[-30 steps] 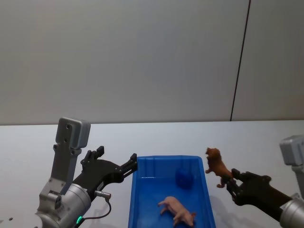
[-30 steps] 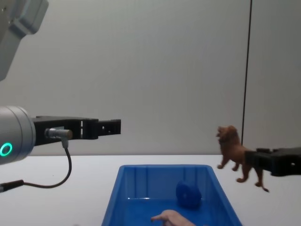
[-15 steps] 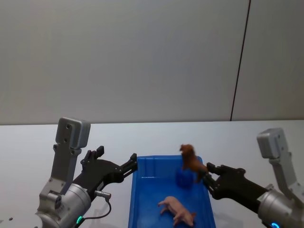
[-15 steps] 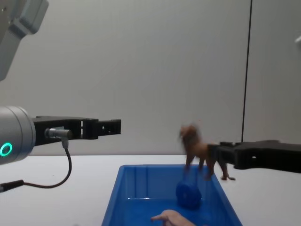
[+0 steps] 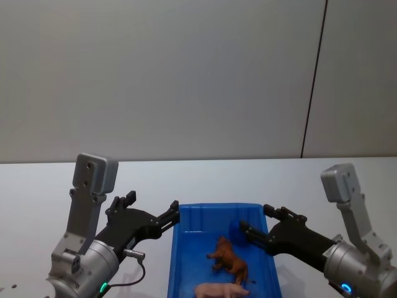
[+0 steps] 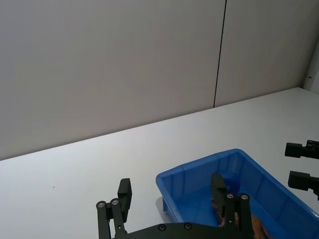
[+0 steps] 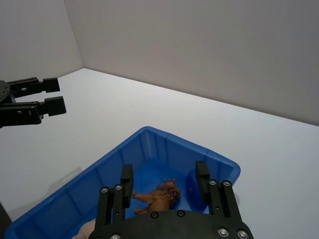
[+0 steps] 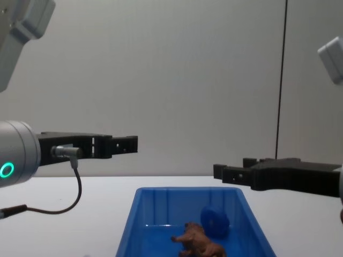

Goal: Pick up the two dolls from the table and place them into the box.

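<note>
Now both dolls are lying in the box [image 5: 175,251] — brown doll [image 5: 228,261], pink doll [image 5: 221,291]. The right tool [image 5: 257,225] is hovering released above it; the left tool [image 5: 152,214] is waiting beside it, released.

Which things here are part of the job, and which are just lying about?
Job: brown doll and pink doll, both inside the blue box; open right gripper above it; open left gripper beside it.
Lying about: dark-blue round object in the box.

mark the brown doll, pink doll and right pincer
brown doll [image 5: 228,259]: head view, on its back.
pink doll [image 5: 218,291]: head view, on its flank.
right pincer [image 5: 257,223]: head view, midway between the open fingertips, above the box [image 5: 176,261].
</note>
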